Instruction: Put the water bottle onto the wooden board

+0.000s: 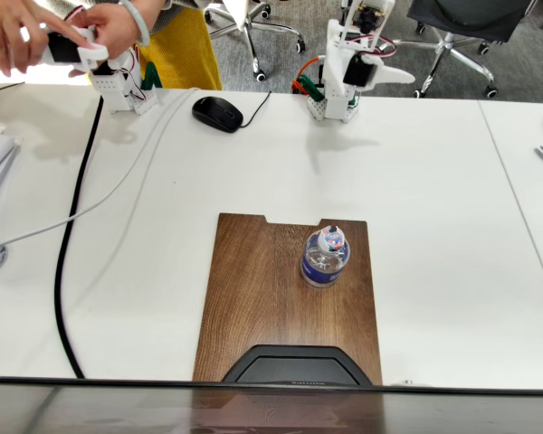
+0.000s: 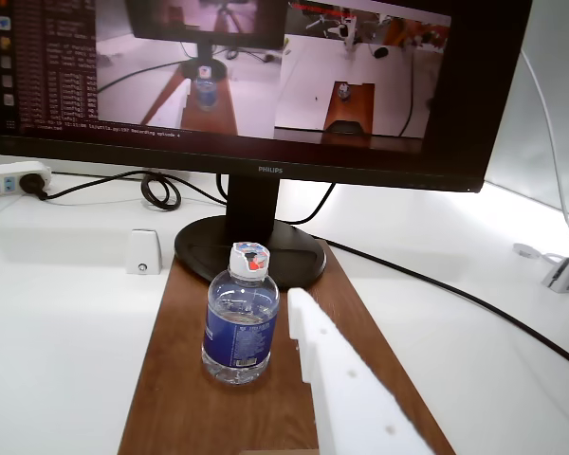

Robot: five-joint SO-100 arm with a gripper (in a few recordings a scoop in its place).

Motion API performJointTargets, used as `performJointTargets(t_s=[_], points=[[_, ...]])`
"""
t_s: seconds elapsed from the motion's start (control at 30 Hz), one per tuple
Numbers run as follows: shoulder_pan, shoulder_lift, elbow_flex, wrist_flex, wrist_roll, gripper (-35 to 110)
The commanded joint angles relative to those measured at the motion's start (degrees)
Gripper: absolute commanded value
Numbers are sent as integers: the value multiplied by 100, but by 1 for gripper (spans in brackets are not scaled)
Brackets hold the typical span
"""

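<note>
Wrist view shows the water bottle [image 2: 240, 322] standing upright on the wooden board [image 2: 171, 398], with a white gripper [image 2: 346, 389] finger well back from it; the gripper is open, though I cannot tell how far. A small sideways swing would not touch the bottle.

The water bottle [image 1: 326, 258] [image 2: 240, 318] was a small clear plastic bottle with a blue label band and a whitish cap bearing coloured marks. It stood upright on the wooden board [image 1: 262, 298] [image 2: 180, 379], in the board's upper right area in the fixed view. The board, dark brown with visible grain, lay flat at lower centre, notch at its top edge.
</note>
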Motion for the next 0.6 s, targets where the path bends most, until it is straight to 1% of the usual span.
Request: performJointTargets(t_s=[0.0,0.1,0.17,0.37,0.47,0.57], points=[[-158,132,-202,88,176,99],[-360,132,-334,88,791,99],[-483,132,-457,70,1011,99],[-554,132,-1090,334,1081,99],[-510,132,-1670,800,1617,99],[-360,132,-2584,2127,1591,99]])
